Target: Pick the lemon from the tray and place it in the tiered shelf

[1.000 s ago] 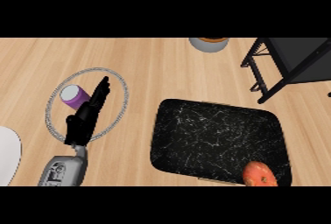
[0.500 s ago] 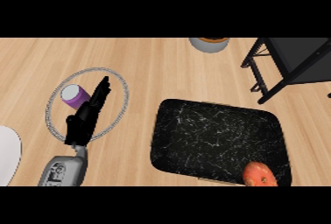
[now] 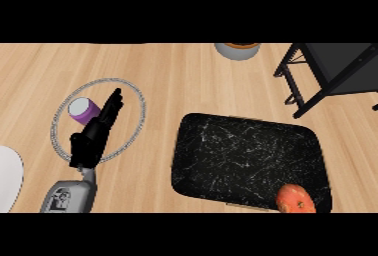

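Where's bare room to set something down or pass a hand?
Bare wood: the strip between ringed plate and tray, up to the bowl; plus the top-left corner. Tray bare except the lemon at its near-right corner. Crowded: around the shelf, and the plate under the left hand.

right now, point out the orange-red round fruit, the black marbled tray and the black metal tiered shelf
orange-red round fruit [image 3: 295, 198]: head view, middle of its skin
black marbled tray [image 3: 236, 155]: head view, bare centre of its floor
black metal tiered shelf [image 3: 338, 65]: head view, its top panel

Single head view, looking steeply down at the wooden counter [image 3: 192, 80], forearm entering from below
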Action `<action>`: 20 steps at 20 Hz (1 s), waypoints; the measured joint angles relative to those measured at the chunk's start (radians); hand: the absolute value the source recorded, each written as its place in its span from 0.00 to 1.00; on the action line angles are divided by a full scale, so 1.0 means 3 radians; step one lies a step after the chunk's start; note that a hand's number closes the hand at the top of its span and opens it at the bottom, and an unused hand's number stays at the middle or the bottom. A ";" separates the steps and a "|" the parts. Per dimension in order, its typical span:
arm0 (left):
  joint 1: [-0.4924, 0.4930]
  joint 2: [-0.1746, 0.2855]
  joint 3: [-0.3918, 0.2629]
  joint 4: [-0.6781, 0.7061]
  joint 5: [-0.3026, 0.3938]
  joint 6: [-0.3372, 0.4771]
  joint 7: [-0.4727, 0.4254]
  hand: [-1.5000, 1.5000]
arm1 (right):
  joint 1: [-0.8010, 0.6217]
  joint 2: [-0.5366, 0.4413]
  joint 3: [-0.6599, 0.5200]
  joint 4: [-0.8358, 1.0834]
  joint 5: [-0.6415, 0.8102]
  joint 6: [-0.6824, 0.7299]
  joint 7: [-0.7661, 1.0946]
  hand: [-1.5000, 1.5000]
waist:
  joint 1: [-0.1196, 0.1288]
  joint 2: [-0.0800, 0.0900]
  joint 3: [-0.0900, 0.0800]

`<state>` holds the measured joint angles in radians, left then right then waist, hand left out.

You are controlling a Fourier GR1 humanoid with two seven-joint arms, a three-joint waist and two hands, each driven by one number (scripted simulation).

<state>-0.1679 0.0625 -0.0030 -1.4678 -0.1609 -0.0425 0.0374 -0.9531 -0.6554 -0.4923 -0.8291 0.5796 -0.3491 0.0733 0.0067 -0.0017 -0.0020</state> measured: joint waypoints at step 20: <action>0.0034 -0.0035 -0.0027 0.0025 -0.0057 0.0050 -0.0034 0.50 | -0.0175 -0.0783 -0.0751 -0.0151 -0.0966 0.0406 0.0634 0.00 | -0.0047 -0.0002 0.0005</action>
<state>-0.1578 0.0519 -0.0111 -1.4602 -0.1778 -0.0277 0.0272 -1.0056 -0.8902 -0.7177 -0.8743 0.2899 -0.2274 0.2634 -0.0073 -0.0022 -0.0006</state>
